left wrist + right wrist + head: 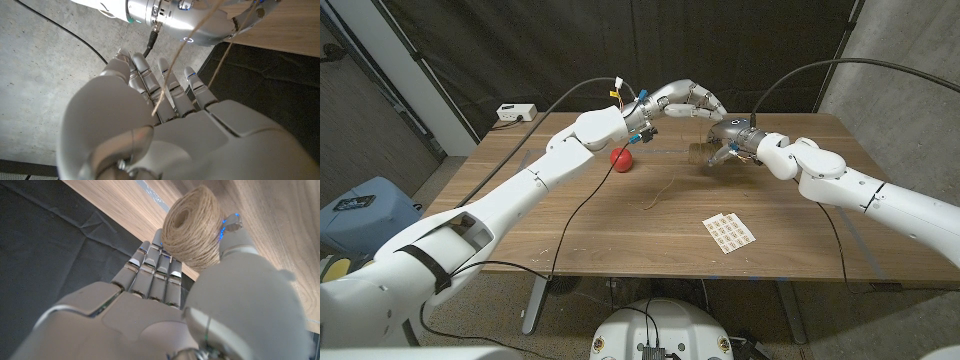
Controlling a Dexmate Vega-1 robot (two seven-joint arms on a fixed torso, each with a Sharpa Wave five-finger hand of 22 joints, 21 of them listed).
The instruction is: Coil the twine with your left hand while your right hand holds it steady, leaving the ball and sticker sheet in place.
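Observation:
The spool of brown twine (192,227) sits between the fingers and thumb of my right hand (210,300), held just above the table at the far right middle (705,152). My left hand (685,100) is raised beside my right hand (732,140). A strand of twine (167,82) runs across my left hand (150,125) and is pinched at the thumb. A loose end of twine (660,192) lies curled on the table. The red ball (621,158) lies under my left forearm. The sticker sheet (730,231) lies flat near the front right.
A white power strip (516,113) sits at the table's (520,250) back left corner. A blue bin (360,205) stands on the floor to the left. Black curtains hang behind the table. Cables trail from both arms.

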